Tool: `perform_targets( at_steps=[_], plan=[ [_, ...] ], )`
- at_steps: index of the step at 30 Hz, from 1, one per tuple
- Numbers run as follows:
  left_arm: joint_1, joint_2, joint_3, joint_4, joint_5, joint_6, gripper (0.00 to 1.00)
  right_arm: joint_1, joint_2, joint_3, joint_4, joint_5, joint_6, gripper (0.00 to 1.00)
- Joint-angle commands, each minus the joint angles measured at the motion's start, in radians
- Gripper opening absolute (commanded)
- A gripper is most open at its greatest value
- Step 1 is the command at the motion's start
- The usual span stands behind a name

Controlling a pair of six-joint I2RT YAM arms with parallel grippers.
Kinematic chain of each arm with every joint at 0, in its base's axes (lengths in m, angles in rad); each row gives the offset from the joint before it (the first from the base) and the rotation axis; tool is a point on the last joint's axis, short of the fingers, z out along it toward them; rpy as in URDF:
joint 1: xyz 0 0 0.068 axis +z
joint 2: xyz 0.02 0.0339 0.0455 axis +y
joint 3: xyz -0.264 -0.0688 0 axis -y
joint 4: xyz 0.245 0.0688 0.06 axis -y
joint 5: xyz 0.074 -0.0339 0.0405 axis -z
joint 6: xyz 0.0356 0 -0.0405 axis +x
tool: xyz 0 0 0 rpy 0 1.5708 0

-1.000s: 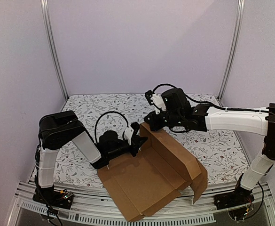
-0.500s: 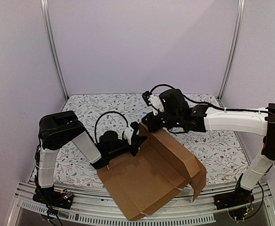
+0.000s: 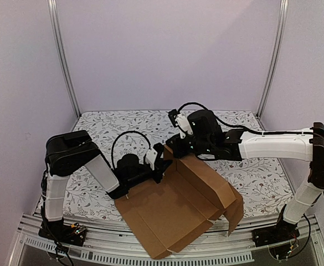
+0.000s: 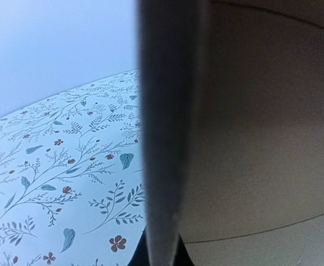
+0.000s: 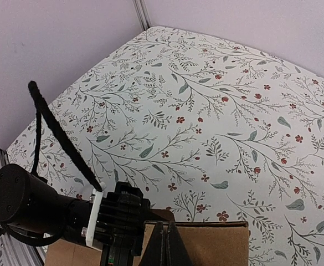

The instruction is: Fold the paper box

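The paper box [image 3: 173, 216] is a brown cardboard sheet lying at the table's front, its far panel and right flap raised. My left gripper [image 3: 160, 165] is shut on the box's far left edge. In the left wrist view that edge [image 4: 167, 138] runs upright between the dark fingertips [image 4: 150, 256]. My right gripper [image 3: 174, 145] is shut, with its tips against the top edge of the raised panel [image 5: 211, 244]. In the right wrist view the closed fingers [image 5: 165, 235] rest just over that edge, and the left gripper's black body [image 5: 117, 216] is beside them.
A floral cloth [image 3: 123, 124] covers the table. Purple walls and two metal posts [image 3: 62, 61] close in the back and sides. The box's near corner overhangs the front rail [image 3: 95, 252]. A black cable [image 5: 62, 138] loops above the left wrist.
My right gripper has slid a little left and down along the raised panel's top edge, and the panel leans slightly more. The left gripper has held still.
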Motion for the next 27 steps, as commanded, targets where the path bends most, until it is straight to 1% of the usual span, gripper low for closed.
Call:
perform_targets(
  at_steps=[1, 7, 15, 19, 27],
  plan=[
    [-0.016, -0.021, -0.010, -0.010, -0.010, 0.031, 0.01, 0.002, 0.007, 0.007, -0.157, 0.009, 0.002, 0.00],
    [-0.019, -0.018, -0.009, -0.010, -0.015, 0.033, 0.01, 0.003, -0.014, 0.108, -0.182, 0.018, -0.030, 0.00],
    [-0.021, -0.016, -0.009, -0.013, -0.016, 0.036, 0.02, 0.004, -0.033, 0.167, -0.196, 0.030, -0.065, 0.00],
    [-0.021, -0.015, -0.010, -0.013, -0.019, 0.037, 0.05, 0.004, -0.001, 0.158, -0.197, 0.042, -0.066, 0.00],
    [-0.022, -0.017, -0.011, -0.012, -0.018, 0.040, 0.16, 0.001, 0.100, 0.081, -0.171, 0.055, -0.045, 0.00]
  ],
)
